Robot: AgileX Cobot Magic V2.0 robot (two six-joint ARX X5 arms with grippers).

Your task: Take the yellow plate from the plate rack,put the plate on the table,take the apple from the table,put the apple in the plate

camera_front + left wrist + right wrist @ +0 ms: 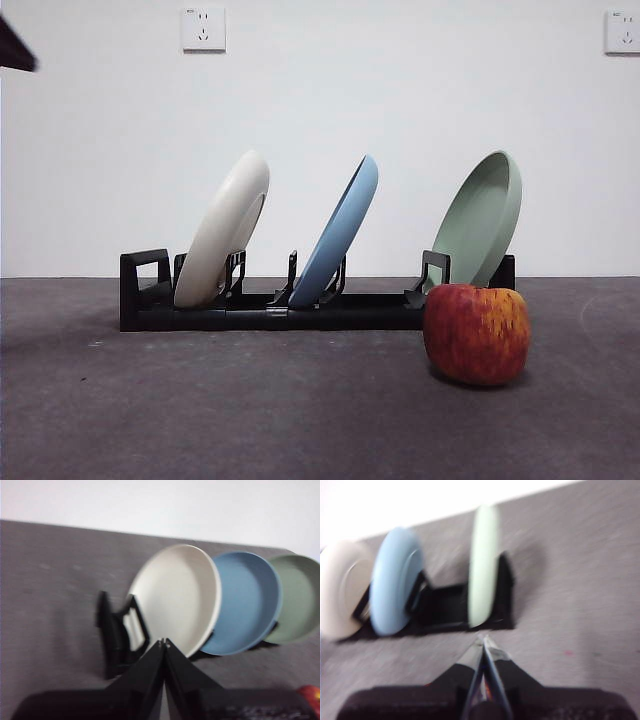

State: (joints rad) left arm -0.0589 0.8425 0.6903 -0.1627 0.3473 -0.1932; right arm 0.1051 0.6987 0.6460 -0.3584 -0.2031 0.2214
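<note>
We see the left gripper (164, 641) with its jaws pressed together and nothing between them, held above the table (200, 410) and angled down toward the yellow plate (177, 597); its tips sit short of the plate's lower rim, not touching. The right gripper (482, 639) is likewise closed and empty, hanging over the table on the near side of the rack (445, 607), aimed toward the green plate (482, 565). In the front view we find only a dark tip (15, 48) at the top left corner; it is the left gripper's. The yellow plate leans in the rack's leftmost slot, the blue plate (338, 232) in the middle, the green one at the right. The apple (476, 333) rests on the table just in front of the rack's right end.
</note>
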